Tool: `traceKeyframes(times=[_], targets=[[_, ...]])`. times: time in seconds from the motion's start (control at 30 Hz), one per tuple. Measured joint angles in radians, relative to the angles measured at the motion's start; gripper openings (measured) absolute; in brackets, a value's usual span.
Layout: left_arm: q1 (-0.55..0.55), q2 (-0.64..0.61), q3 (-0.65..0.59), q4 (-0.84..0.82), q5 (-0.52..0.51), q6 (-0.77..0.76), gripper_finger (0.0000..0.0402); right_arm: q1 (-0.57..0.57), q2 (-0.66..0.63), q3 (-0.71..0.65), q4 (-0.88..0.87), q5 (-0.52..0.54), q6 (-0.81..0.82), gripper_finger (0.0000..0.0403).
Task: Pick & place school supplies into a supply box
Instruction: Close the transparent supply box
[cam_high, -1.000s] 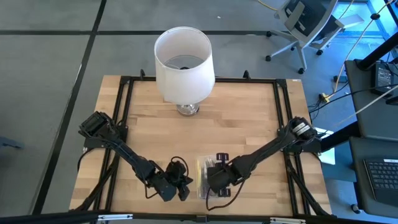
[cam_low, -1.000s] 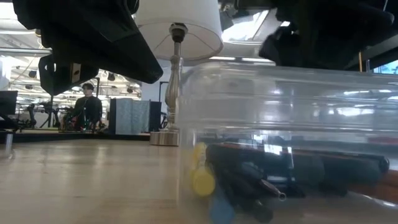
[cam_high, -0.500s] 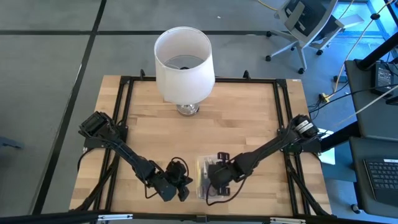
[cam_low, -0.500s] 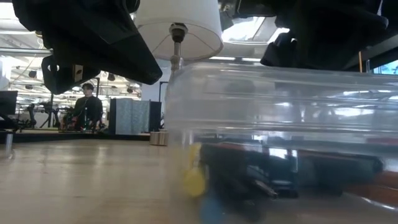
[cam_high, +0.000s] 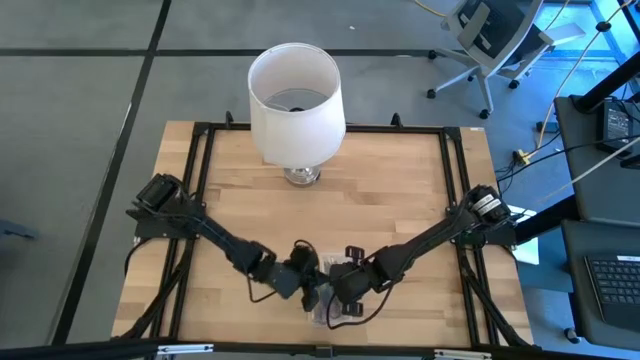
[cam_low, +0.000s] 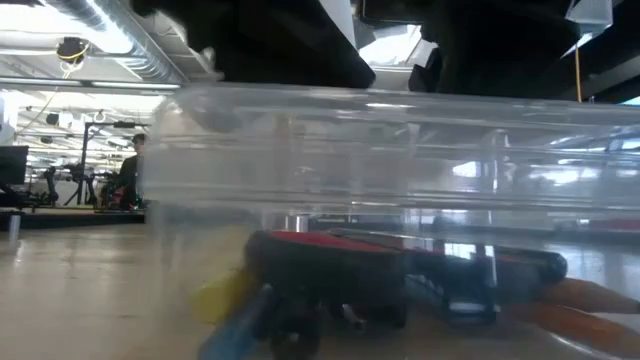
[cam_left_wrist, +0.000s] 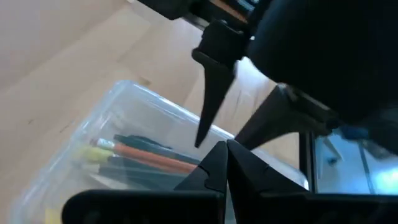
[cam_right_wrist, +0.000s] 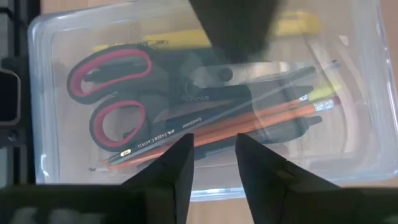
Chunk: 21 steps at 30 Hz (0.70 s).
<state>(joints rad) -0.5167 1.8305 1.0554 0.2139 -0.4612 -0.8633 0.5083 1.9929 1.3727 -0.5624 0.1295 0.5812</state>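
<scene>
The supply box (cam_right_wrist: 348, 149), a shallow clear plastic tray, sits on the desk (cam_high: 400, 190) at its near edge, well apart from the white lamp (cam_high: 295, 100) and straight in front of it; it looks light and thin-walled, likely to skid on the wood and to flex if pinched hard, so a hold on a long side wall near its middle, or a steadying press from above, seems safest; its smooth rim may be slippery. Its long axis runs roughly front to back as seen from the lamp, though the arms hide much of it from above. Inside lie the red-handled scissors (cam_right_wrist: 115, 93), stiff and the heaviest item, handles toward one short end; beside them the orange pencil (cam_right_wrist: 273, 121), a dark pencil (cam_right_wrist: 186, 127) and a yellow pen (cam_right_wrist: 180, 38), all thin, rigid and prone to roll, lying along the box's length. The right hand (cam_right_wrist: 211, 158) hangs just above the box, fingers apart with a narrow gap, holding nothing that shows; the left hand (cam_left_wrist: 222, 163) hangs over the box's other side, fingers pressed together, empty. Everything visible already lies in the box.
</scene>
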Motion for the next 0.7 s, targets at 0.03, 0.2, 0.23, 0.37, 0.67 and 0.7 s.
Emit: traceKeyframes(times=[0.03, 0.2, 0.23, 0.37, 0.67, 0.7], targets=[[0.013, 0.0, 0.0, -0.003, 0.036, 0.015, 0.0002, 0.0, 0.0, 0.0, 0.006, 0.0, 0.007, 0.0123], [0.041, 0.0, 0.0, -0.016, 0.158, 0.109, 0.0002, 0.0, 0.001, 0.0, 0.012, 0.002, 0.018, 0.012], [0.041, 0.0, 0.0, -0.028, 0.168, 0.125, 0.0002, 0.0, 0.001, -0.001, 0.016, 0.003, 0.019, 0.012], [0.039, 0.003, 0.0, -0.116, 0.172, 0.152, 0.0002, 0.0, 0.003, -0.002, 0.044, 0.004, 0.021, 0.0119], [0.031, 0.026, 0.002, -0.195, 0.169, 0.116, 0.0002, -0.01, 0.002, -0.005, 0.131, 0.015, 0.063, 0.0119], [0.031, 0.025, 0.003, -0.207, 0.169, 0.11, 0.0002, -0.01, -0.004, -0.005, 0.135, 0.021, 0.051, 0.0119]])
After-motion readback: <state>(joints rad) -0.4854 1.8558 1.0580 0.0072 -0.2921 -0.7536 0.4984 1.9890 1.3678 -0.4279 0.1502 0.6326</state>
